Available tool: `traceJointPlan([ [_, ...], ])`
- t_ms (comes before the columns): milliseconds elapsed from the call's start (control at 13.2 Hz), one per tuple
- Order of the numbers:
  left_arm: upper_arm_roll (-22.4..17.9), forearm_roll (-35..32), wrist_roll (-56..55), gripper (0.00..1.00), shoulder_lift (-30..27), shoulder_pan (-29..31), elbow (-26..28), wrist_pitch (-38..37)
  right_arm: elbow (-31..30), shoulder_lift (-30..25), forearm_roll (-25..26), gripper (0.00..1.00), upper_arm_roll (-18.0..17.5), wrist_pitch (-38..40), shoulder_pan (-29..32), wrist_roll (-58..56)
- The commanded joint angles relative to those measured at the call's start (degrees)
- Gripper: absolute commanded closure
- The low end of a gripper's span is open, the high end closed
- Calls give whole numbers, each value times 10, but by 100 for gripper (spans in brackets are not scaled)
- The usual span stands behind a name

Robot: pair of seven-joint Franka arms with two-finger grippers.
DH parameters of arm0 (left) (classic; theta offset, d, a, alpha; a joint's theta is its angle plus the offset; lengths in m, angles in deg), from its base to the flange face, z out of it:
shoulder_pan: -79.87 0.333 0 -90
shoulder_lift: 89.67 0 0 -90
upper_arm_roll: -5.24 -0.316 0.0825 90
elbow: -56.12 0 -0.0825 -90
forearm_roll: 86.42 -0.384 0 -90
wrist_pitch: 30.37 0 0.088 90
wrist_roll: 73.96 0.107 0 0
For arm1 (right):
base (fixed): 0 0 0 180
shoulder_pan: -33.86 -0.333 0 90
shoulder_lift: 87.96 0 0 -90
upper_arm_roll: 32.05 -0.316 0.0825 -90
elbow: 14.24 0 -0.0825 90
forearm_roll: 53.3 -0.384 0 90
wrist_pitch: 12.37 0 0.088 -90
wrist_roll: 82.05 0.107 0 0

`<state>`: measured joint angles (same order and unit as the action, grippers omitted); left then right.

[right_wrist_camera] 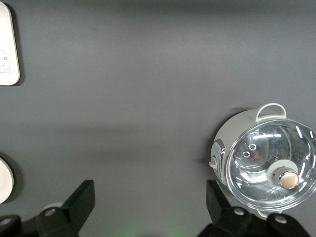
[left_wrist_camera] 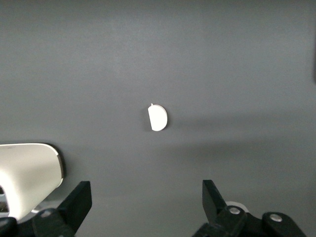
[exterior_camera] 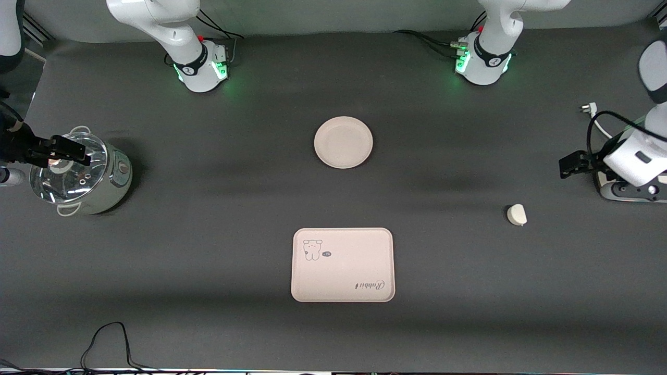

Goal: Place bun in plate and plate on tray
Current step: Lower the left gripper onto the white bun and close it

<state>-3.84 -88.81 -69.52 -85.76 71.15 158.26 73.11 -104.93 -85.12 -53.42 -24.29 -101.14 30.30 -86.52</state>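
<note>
Dark grey cloth covers the whole counter [exterior_camera: 208,219], and both arm bases stand along its edge farthest from the front camera.

At the middle of the counter lies the plate [exterior_camera: 343,142], round, cream-beige and with nothing in it. Nearer the front camera, well apart from the plate and in line with it, sits the tray [exterior_camera: 342,264], flat on the cloth with its bear drawing and its "Rabbit" script showing; nothing rests on it.

Toward the left arm's end of the counter the bun [exterior_camera: 517,214] lies alone on the cloth, well apart from both plate and tray. It is a small white half-round lump, and the left wrist view shows its one flat side clearly [left_wrist_camera: 158,118].

Over that same end of the counter hangs the left hand [exterior_camera: 572,164], near the bun but not touching it. In its wrist view the two black fingers [left_wrist_camera: 76,202] stand wide apart with only bare cloth between them, so the hand is open and holds nothing.

At the right arm's end stands a pale green cooking pot [exterior_camera: 83,179] with a glass lid and a knob. Over the pot's lid hangs the right hand [exterior_camera: 65,151]. Its wrist view shows the fingers [right_wrist_camera: 81,202] spread wide, gripping nothing, with the pot [right_wrist_camera: 266,160] off to one side.
</note>
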Motion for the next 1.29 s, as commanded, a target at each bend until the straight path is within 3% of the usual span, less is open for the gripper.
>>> traceJointPlan([
  [0, -12, -10, -9, 0, -17, -1, 93, 87, -10, -11, 12, 0, 5, -2, -9, 5],
  [227, -13, -10, -10, 0, -8, -2, 177, 201, -11, -11, 12, 0, 5, -2, -9, 5],
  [530, -13, -10, -21, 1, 45, -1, 262, 346, -11, -11, 12, 0, 5, -2, -9, 5],
  [909, -12, -3, -34, 1, 153, -1, 285, 498, -11, -10, 12, 0, 5, -2, -9, 5],
  [1136, -12, 4, -40, 5, 172, 0, 285, 515, -11, -10, 12, 0, 5, -2, -9, 5],
  [1212, -11, 12, -41, 11, 171, 0, 285, 511, -11, -10, 12, 0, 5, -1, -9, 5],
])
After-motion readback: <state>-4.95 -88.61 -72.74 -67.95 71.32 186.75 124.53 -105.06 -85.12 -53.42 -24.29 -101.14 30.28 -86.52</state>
